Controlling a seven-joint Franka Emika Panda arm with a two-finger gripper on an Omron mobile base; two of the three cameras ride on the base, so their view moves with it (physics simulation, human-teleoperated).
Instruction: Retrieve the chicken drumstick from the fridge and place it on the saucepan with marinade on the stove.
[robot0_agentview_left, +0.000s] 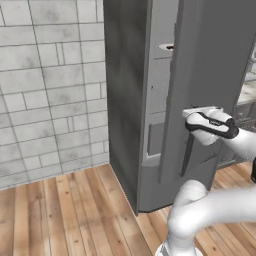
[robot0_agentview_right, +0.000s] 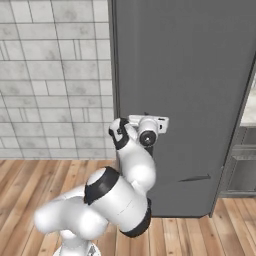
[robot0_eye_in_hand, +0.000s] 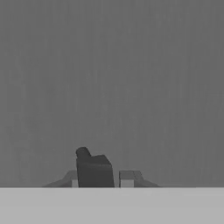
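Observation:
The tall dark grey fridge (robot0_agentview_left: 125, 100) stands against the tiled wall with its door (robot0_agentview_left: 210, 60) swung partly out, seen edge-on from the left base view. Through the gap I see grey shelves (robot0_agentview_left: 159, 75) inside. My gripper (robot0_agentview_left: 194, 111) is pressed up against the door's outer face (robot0_agentview_right: 190, 75) at mid height. In the hand view the fingertips (robot0_eye_in_hand: 94, 170) sit close together in front of plain grey door metal, with the dark door handle between them. The saucepan and the stove are out of view.
A small white rim (robot0_agentview_left: 166, 47) shows on an upper fridge shelf. Grey tiled wall (robot0_agentview_left: 45, 85) is at the left, wooden floor (robot0_agentview_left: 65, 215) below. A counter and cabinets (robot0_agentview_right: 247, 150) stand just right of the fridge.

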